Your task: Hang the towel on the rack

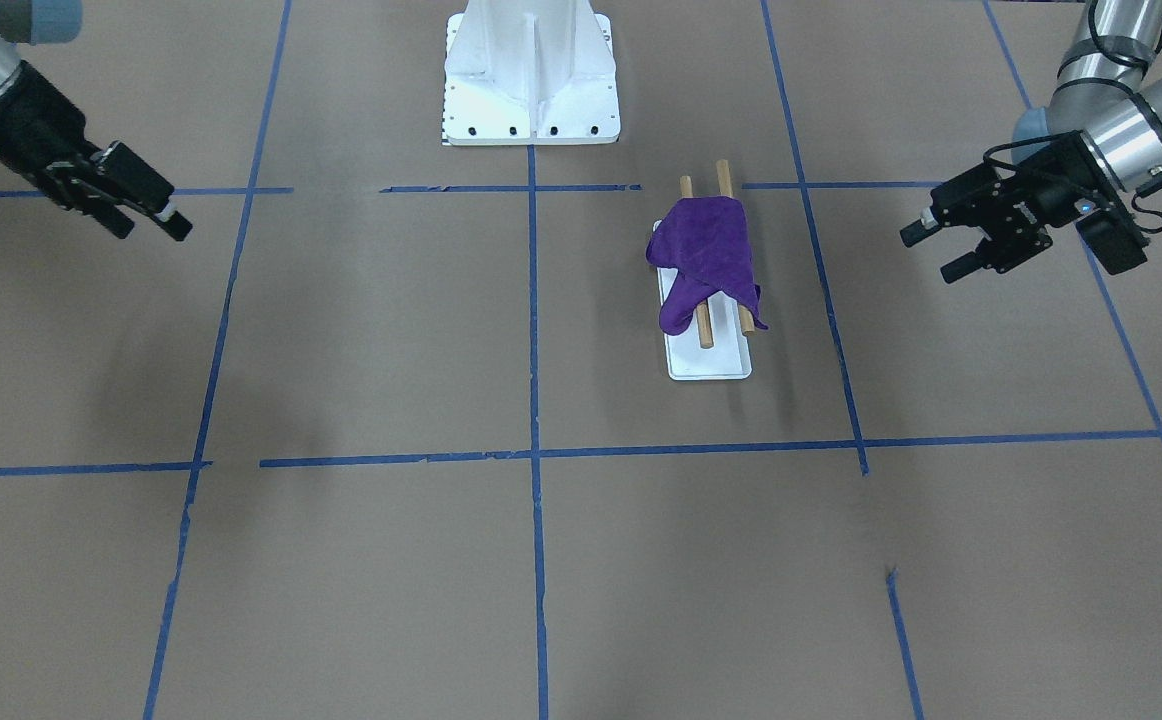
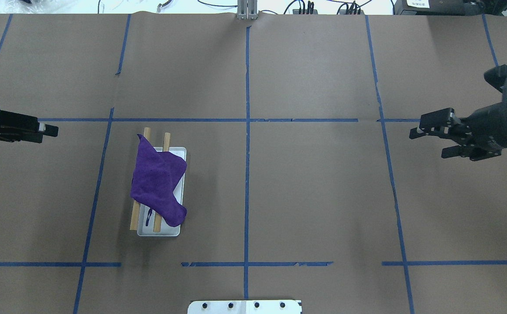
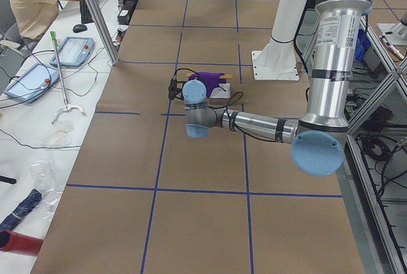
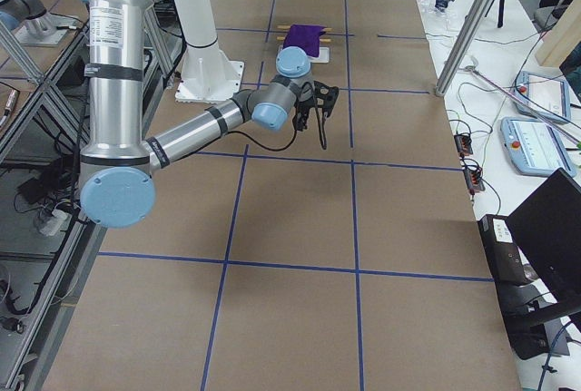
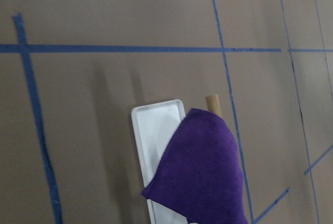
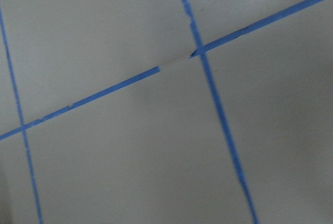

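Observation:
The purple towel (image 1: pixel 706 255) lies draped over the two wooden dowels (image 1: pixel 724 175) of the rack, whose white base (image 1: pixel 709 362) rests on the table. In the overhead view the towel (image 2: pixel 157 181) covers the middle of the dowels, and one corner hangs onto the base (image 2: pixel 166 231). The left wrist view shows the towel (image 5: pixel 203 177), the base (image 5: pixel 153 130) and one dowel tip (image 5: pixel 213 102). My left gripper (image 1: pixel 936 252) is open and empty, well off to the side of the rack; it also shows in the overhead view (image 2: pixel 53 129). My right gripper (image 1: pixel 156 222) (image 2: pixel 430 143) is open and empty, far across the table.
The large white bolted pedestal (image 1: pixel 531 80) stands at the robot's side of the table, behind the rack. Blue tape lines (image 2: pixel 247 120) divide the brown table. A seated operator (image 3: pixel 38 0) and tablets are beyond the table's far edge.

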`<control>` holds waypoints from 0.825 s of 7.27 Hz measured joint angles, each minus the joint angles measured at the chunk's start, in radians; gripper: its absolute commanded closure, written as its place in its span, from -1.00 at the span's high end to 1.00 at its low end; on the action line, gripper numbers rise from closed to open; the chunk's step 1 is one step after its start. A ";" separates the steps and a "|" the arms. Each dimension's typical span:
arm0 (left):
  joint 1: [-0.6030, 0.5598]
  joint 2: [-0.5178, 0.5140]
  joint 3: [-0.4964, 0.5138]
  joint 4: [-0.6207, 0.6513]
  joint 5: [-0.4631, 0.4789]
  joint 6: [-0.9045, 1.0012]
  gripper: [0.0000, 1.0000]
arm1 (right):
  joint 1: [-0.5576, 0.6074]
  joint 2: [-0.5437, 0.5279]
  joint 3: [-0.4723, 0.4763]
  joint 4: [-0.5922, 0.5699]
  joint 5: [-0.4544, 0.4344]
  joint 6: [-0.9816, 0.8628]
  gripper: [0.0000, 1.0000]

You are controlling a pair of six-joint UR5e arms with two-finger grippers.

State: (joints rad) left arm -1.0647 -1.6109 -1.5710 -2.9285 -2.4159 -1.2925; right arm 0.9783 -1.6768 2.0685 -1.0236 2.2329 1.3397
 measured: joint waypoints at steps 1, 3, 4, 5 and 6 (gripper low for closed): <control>-0.020 0.021 0.039 0.008 0.075 0.105 1.00 | 0.062 -0.059 -0.029 -0.004 0.004 -0.169 1.00; -0.094 0.065 0.078 0.127 0.201 0.492 1.00 | 0.216 -0.114 -0.145 -0.011 0.045 -0.506 1.00; -0.150 0.073 0.083 0.228 0.239 0.708 1.00 | 0.296 -0.127 -0.207 -0.035 0.069 -0.689 1.00; -0.227 0.074 0.082 0.357 0.259 0.943 1.00 | 0.368 -0.129 -0.253 -0.107 0.082 -0.887 1.00; -0.315 0.071 0.075 0.520 0.264 1.179 1.00 | 0.433 -0.111 -0.280 -0.232 0.086 -1.096 1.00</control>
State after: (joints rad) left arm -1.3796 -1.5404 -1.4956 -2.4084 -2.1519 -0.1137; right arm 1.4115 -1.7878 1.7882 -1.2555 2.3194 0.2432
